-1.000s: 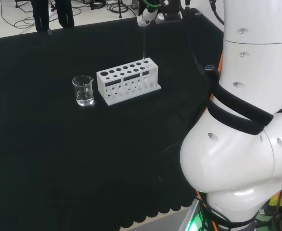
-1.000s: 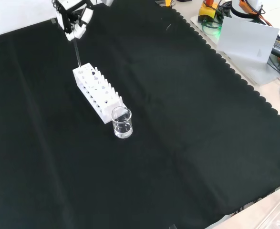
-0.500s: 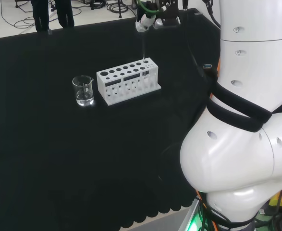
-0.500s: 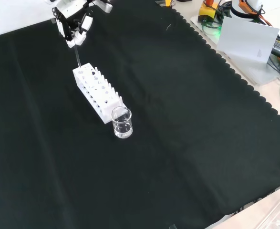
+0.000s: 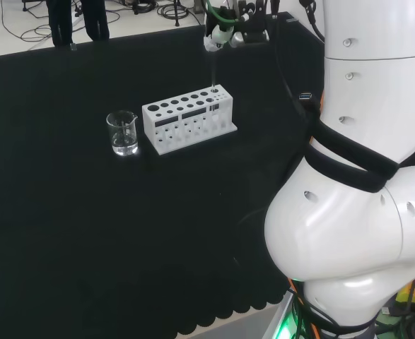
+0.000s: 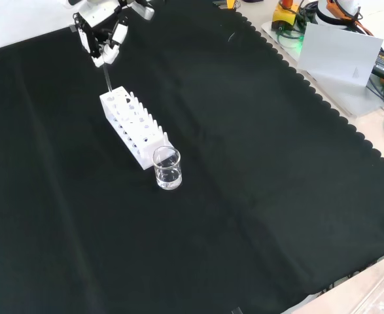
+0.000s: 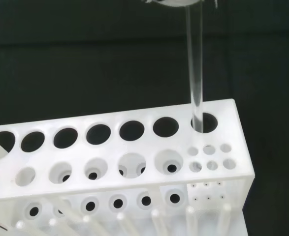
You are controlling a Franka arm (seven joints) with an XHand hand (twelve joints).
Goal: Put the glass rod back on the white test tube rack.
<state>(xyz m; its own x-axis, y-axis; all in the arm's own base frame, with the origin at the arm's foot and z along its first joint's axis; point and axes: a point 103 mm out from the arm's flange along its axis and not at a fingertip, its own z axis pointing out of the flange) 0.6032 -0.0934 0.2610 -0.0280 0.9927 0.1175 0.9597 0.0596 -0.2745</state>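
- the hand (image 6: 101, 34) sits at roughly 11 o'clock in the front view, fingers curled in around the top end of the glass rod (image 6: 106, 74), so it's gripping it
- rod hangs upright, and in the wrist view the glass rod (image 7: 195, 69) has its lower tip down inside the end hole of the white test tube rack (image 7: 110, 162), the big hole at the corner next to the cluster of small holes
- in the head view the rack (image 5: 187, 118) is near the middle of the black cloth (image 5: 87, 226), rod (image 5: 213, 70) rising from its right-hand end, around 1 o'clock of the rack
- glass beaker (image 5: 123, 133) stands just beside the rack's other end, at its 9 o'clock in the head view, with a bit of clear liquid in it
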